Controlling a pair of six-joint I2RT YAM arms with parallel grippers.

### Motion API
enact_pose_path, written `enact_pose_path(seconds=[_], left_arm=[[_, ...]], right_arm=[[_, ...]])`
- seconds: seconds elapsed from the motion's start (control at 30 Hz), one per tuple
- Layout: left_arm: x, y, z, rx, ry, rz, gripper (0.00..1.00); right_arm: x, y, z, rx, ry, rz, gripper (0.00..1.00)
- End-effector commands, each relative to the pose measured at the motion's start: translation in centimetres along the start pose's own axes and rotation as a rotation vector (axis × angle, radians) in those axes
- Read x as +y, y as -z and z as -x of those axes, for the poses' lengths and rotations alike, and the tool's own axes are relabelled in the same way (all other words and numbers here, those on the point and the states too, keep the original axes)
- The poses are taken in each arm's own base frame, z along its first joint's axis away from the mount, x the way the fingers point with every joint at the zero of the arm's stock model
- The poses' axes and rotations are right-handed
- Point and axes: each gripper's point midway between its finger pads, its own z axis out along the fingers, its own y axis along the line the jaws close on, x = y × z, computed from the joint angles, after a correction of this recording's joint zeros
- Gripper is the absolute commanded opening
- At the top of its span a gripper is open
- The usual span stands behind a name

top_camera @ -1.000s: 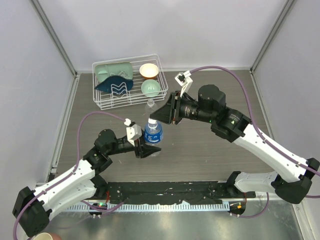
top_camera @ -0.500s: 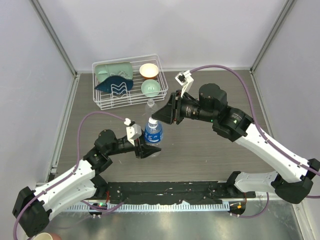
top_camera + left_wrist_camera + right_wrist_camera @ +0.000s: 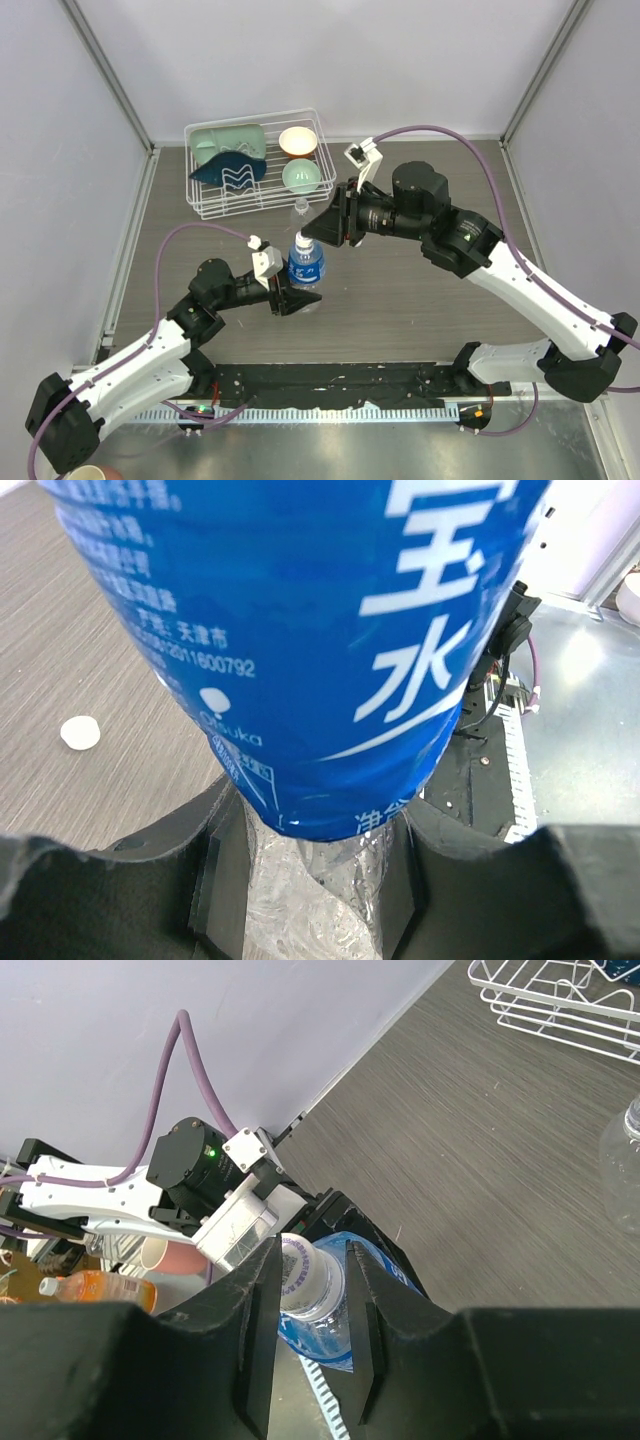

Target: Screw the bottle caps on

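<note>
The blue-labelled bottle [image 3: 306,266] is held upright above the table [image 3: 400,300], near its middle and in front of the wire basket [image 3: 240,208]. It is gripped low on the body, below the label band, by the left tool [image 3: 293,298], whose jaws are closed partway against the clear plastic. At the neck, a white cap [image 3: 302,1265] is flanked by the two fingers of the right tool [image 3: 311,1300], which are drawn in narrowly on either side of it. Contact appears to be made, though how firmly the pads press cannot be settled from the wrist view. The plain bottle [image 3: 300,212] is stood just behind, between the held bottle and the basket. A loose cap [image 3: 80,732] is seen lying flat on the table to one side of the left tool.

The held bottle is judged to be light and thin-walled. It would be dented by a hard squeeze, and it could be spun in a slack grip once the cap is turned. The low section under the label is likely the stiffer place to hold. The cap is small, rigid and probably slippery, so it is best taken squarely across its sides and kept level with the neck, lest the thread be crossed. The loose cap, lying low on the table, would have to be pinched across its rim.
</note>
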Motion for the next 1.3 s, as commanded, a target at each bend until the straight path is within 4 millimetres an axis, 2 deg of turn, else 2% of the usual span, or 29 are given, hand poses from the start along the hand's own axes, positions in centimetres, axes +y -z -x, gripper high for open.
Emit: enact_pose_path(seconds=[0.0, 0.2, 0.57, 0.9, 1.27], left_arm=[[-0.1, -0.2, 2.8, -0.090, -0.068, -0.011, 0.00], [-0.2, 0.0, 2.6, -0.091, -0.073, -0.011, 0.00], [-0.1, 0.1, 2.5, -0.089, -0.071, 0.000, 0.00], [0.4, 0.1, 1.5, -0.061, -0.047, 0.021, 0.00], [0.7, 0.0, 0.5, -0.033, -0.037, 0.024, 0.00]], right_arm=[[0.8, 0.1, 0.6, 0.004, 0.035, 0.017, 0.36], [0.8, 0.2, 1.3, -0.007, 0.052, 0.004, 0.36], [0.8, 1.0, 1.4, -0.020, 0.070, -0.010, 0.36], [1.9, 1.7, 2.4, -0.048, 0.102, 0.022, 0.36], [2.7, 1.8, 2.4, -0.043, 0.132, 0.059, 0.36]])
